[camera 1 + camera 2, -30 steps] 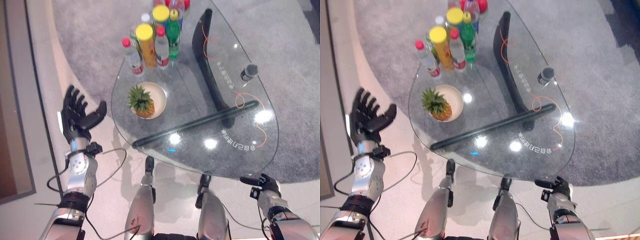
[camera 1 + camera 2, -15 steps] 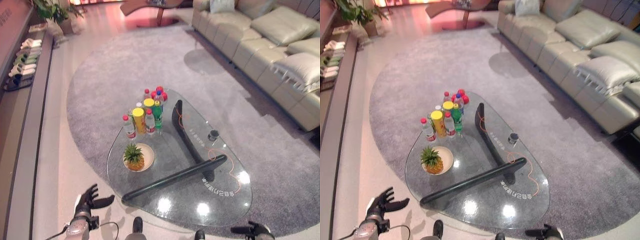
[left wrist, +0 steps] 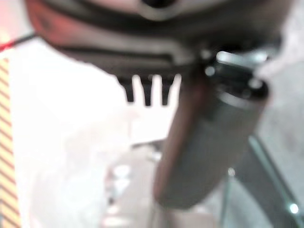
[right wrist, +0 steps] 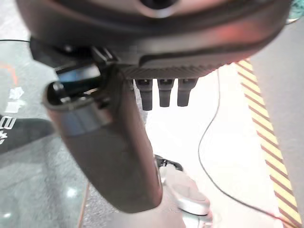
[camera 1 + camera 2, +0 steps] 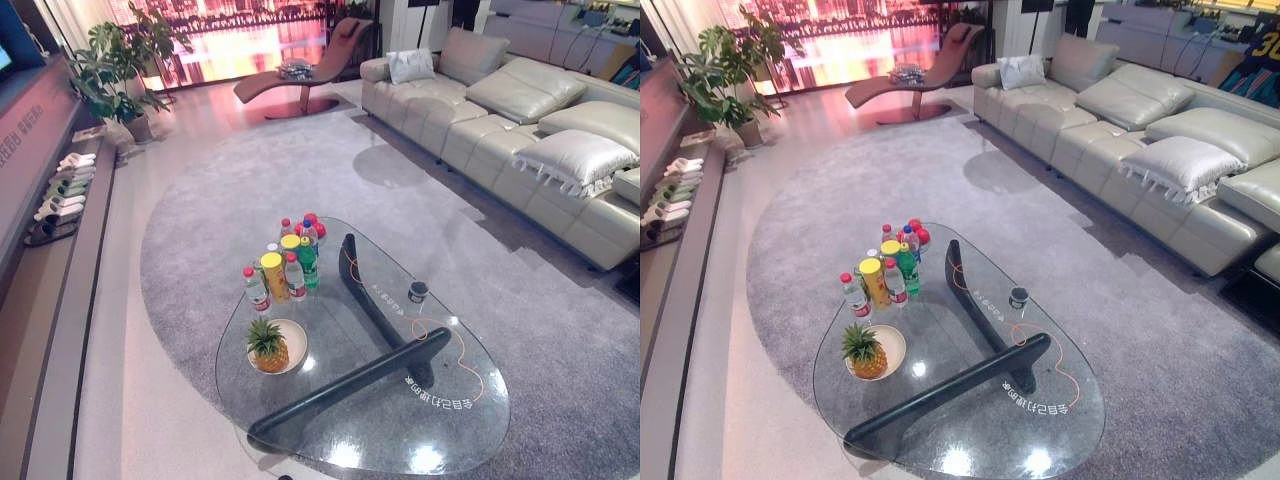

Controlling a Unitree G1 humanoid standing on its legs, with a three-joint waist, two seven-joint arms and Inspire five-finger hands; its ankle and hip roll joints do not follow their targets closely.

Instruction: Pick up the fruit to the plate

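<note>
so the left hand [image 3: 190, 142] is seen from very close, with its thumb sticking out and its fingers [image 3: 147, 90] straight, holding nothing. the right hand [image 4: 109, 142] looks the same: fingers [image 4: 164, 92] straight in a row, nothing in it, though this close i am only fairly sure.

the glass table [image 5: 440, 420] is the big thing to look from. it is see-through and smooth, shaped like a rounded egg, with shiny light spots and a dark bent frame under it.

near the table's left edge sits a pale round plate [image 5: 296, 340]. the pineapple [image 5: 269, 347] stands upright on it, bumpy and golden with spiky green leaves. so the fruit is already on the plate, and i think the job is done.

just behind the plate, bottles [image 5: 290, 265] and a yellow can stand close together. a small dark cup [image 5: 418, 292] sits alone toward the table's right side. a soft grey rug [image 5: 200, 210] lies under the table.
</note>
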